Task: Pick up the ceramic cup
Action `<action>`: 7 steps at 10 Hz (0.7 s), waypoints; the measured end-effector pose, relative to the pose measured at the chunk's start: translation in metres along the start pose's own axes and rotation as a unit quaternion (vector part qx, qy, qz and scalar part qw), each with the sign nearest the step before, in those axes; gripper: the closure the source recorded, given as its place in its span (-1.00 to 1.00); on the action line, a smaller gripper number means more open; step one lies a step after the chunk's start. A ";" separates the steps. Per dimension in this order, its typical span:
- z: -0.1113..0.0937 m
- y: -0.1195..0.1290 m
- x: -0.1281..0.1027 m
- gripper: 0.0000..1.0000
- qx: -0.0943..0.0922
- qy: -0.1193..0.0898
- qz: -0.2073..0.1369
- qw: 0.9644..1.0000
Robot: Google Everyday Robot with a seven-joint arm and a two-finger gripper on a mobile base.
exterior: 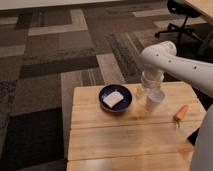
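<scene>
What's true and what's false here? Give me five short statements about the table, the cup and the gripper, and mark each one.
1. The ceramic cup stands upright on the wooden table. True.
2. The gripper hangs over the dark blue bowl. False: it is right at the cup, beside the bowl.
3. The cup stands between the bowl and an orange object. True.
4. The bowl is empty. False: a white piece lies in it.
5. The cup is lifted off the table. False: it rests on the tabletop.
</scene>
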 end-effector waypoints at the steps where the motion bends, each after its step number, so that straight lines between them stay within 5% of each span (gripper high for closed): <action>1: 0.006 0.000 0.002 -0.30 -0.003 0.003 -0.015 1.000; 7: 0.031 -0.010 0.001 -0.25 -0.005 0.004 -0.058 0.998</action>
